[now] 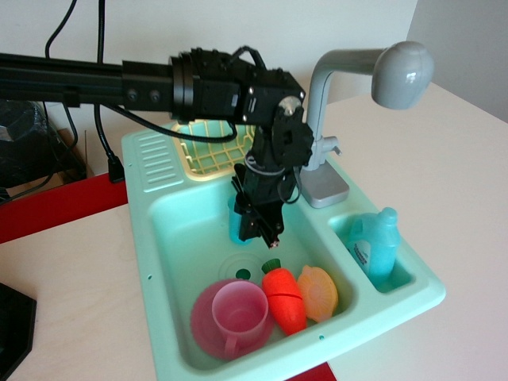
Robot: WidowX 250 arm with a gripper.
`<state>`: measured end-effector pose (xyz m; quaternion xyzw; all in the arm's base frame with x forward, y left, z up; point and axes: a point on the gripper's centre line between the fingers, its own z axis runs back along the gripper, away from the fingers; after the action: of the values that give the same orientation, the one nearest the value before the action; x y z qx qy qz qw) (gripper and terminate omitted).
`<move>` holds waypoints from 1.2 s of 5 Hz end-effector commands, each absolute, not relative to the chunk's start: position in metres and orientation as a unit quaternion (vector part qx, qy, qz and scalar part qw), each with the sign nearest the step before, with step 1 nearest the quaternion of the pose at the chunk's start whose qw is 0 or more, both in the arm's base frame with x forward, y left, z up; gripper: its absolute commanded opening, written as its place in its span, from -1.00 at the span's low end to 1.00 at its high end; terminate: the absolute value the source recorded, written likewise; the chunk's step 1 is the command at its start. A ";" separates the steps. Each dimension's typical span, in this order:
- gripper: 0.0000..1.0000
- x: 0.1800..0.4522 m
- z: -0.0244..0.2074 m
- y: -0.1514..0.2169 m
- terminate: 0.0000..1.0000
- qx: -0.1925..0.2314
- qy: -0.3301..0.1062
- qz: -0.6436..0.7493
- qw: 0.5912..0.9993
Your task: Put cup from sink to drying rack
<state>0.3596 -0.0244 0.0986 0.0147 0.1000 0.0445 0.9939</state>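
Note:
The small teal-blue cup (235, 220) is at the back of the mint-green sink (171, 230) basin, mostly hidden behind my black gripper (258, 230). The gripper points down into the basin and its fingers close around the cup's right side, holding it slightly above the basin floor. The pale yellow drying rack (208, 155) sits behind the basin, partly covered by my arm.
A pink handled cup (238, 313) on a pink plate, a toy carrot (284, 298) and an orange toy food (317, 292) lie at the basin's front. A teal soap bottle (373, 242) stands in the right compartment. The grey faucet (381, 71) arches above right.

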 end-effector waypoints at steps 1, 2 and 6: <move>-1.00 0.383 0.199 -0.003 -1.00 0.014 -0.023 0.058 0.998; -1.00 0.389 0.217 0.026 -1.00 0.023 -0.033 0.087 0.995; -1.00 0.379 0.146 0.128 -1.00 0.048 0.037 0.175 0.983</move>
<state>0.3751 0.1189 0.1200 0.0320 0.0662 0.1754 0.9818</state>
